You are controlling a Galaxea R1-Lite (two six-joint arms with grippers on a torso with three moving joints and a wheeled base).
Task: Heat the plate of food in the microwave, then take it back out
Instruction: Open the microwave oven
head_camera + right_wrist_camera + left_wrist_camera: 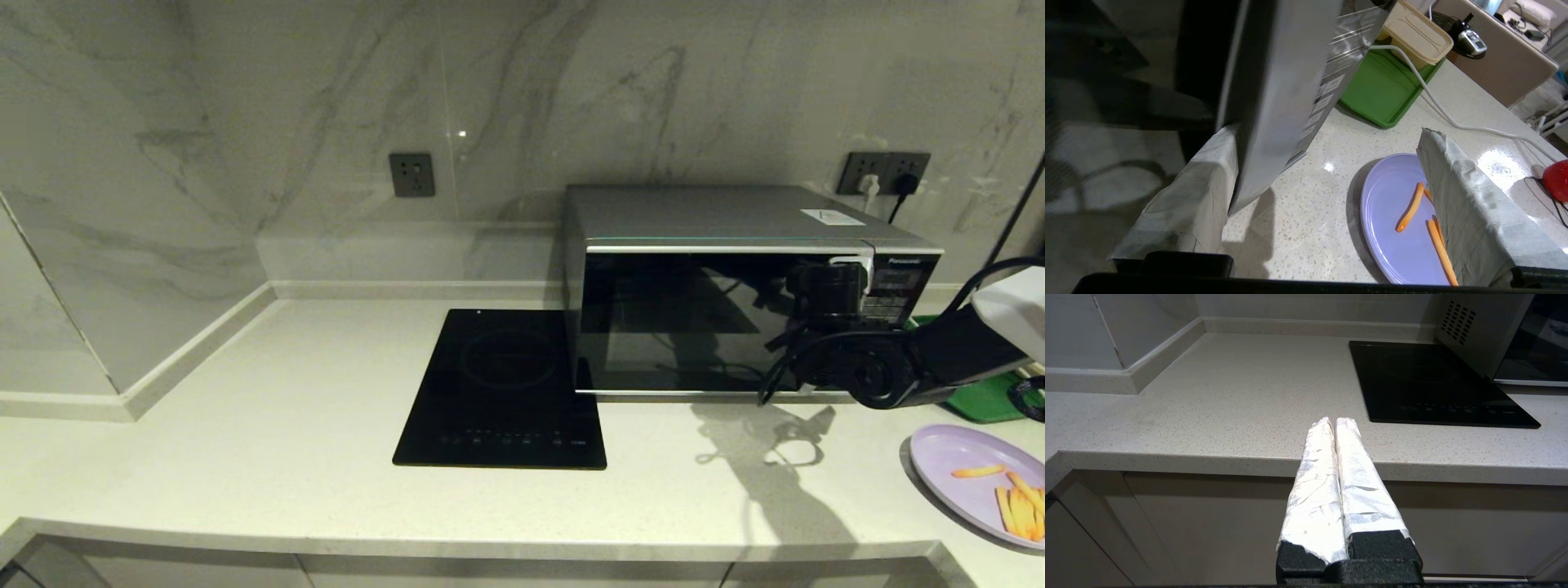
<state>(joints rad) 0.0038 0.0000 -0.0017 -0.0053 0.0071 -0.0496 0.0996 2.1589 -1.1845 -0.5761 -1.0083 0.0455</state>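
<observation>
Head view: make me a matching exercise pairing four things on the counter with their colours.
Things:
1. plate of food
2. microwave
3. cooktop
4. tray

Colours:
a. green
b. silver-grey
c. pale lavender
d. black

Pairs: 1-c, 2-b, 3-d, 4-a

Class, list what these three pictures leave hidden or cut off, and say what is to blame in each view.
- Microwave inside: head view, dark glass door.
- Button panel: head view, partly behind right arm.
- Plate of food: head view, cut by frame edge.
- Fries: right wrist view, partly behind an end effector finger.
</observation>
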